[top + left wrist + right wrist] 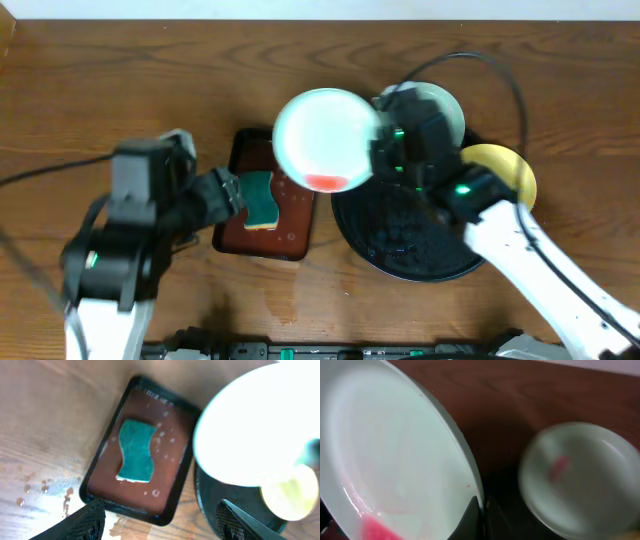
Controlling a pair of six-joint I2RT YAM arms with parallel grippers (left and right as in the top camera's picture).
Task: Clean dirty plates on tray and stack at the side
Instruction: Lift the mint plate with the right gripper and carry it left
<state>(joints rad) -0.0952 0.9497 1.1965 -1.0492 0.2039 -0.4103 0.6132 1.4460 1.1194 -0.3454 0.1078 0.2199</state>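
Observation:
My right gripper (382,152) is shut on the rim of a pale bluish-white plate (322,135), holding it tilted above the table between the two trays. A red smear (325,182) marks its lower edge. The right wrist view shows the fingers (472,519) pinching that plate (395,455). A second pale plate (445,108) with a red smear (560,467) and a yellow plate (508,170) rest at the back of the black tray (400,250). My left gripper (160,527) stands open above the left edge of the red-brown tray, with nothing between its fingers.
A green sponge (262,198) lies on the rectangular red-brown tray (290,235), which is wet with drops. Water is spilled on the wood (45,490) left of that tray. Cables run behind the right arm.

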